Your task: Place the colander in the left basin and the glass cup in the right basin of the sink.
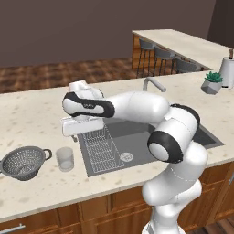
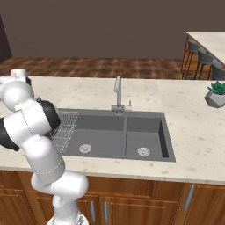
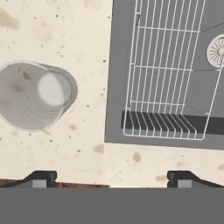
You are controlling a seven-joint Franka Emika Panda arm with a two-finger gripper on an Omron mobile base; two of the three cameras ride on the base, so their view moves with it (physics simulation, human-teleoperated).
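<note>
The colander [image 1: 25, 161], a round grey mesh bowl, rests on the counter at the far left. Just right of it stands the clear glass cup [image 1: 65, 158], seen from above in the hand view [image 3: 37, 94]. My gripper [image 1: 81, 130] hangs above the counter at the sink's left rim, a little up and right of the cup. It is open [image 3: 111, 179] with nothing between the fingertips [image 3: 41, 178]. The sink's left basin [image 2: 94, 132] holds a wire rack [image 3: 170, 70] and a drain [image 3: 217, 50]. The right basin [image 2: 145, 134] lies past the divider.
A curved steel faucet [image 2: 117, 94] stands behind the sink. A potted plant [image 1: 212, 82] and a white roll [image 1: 227, 71] sit on the counter at the far right. Bar stools [image 1: 157, 57] line the far counter. My arm spans over the sink.
</note>
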